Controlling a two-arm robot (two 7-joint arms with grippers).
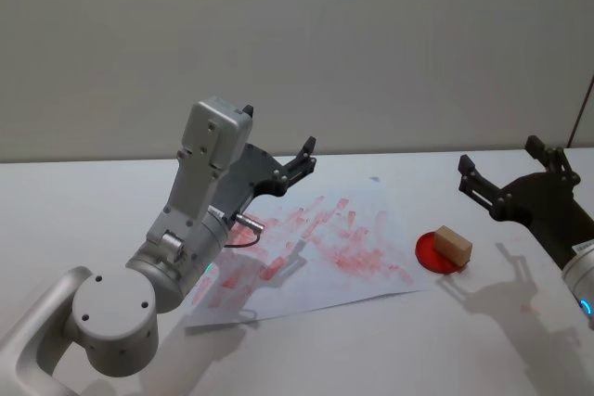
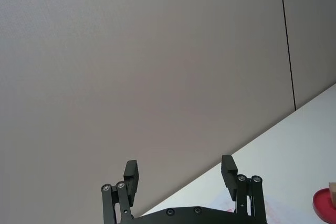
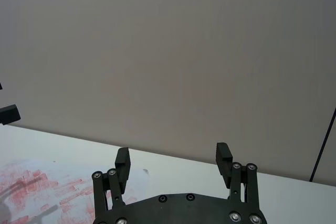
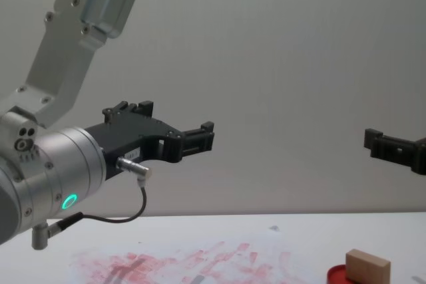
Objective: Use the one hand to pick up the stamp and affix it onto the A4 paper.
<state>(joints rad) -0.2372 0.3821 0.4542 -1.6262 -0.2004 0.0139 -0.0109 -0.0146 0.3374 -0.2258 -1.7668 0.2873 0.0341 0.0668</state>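
Left tool [image 1: 306, 157] spread and empty over A4 paper [image 1: 371, 220], stamp [image 1: 454, 245] flat on red ink pad [image 1: 429, 253], long axis far-left to near-right, right tool [image 1: 501, 157] spread, empty.

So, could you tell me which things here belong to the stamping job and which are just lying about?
Job: right gripper, open, raised; wooden stamp; red ink pad under the stamp; ink-smeared A4 paper.
Lying about: left gripper, open, idle above the paper; white table.

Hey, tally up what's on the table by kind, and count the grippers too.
Wooden stamp: 1
Red ink pad: 1
A4 paper: 1
Grippers: 2, left gripper and right gripper, both open
Total: 5
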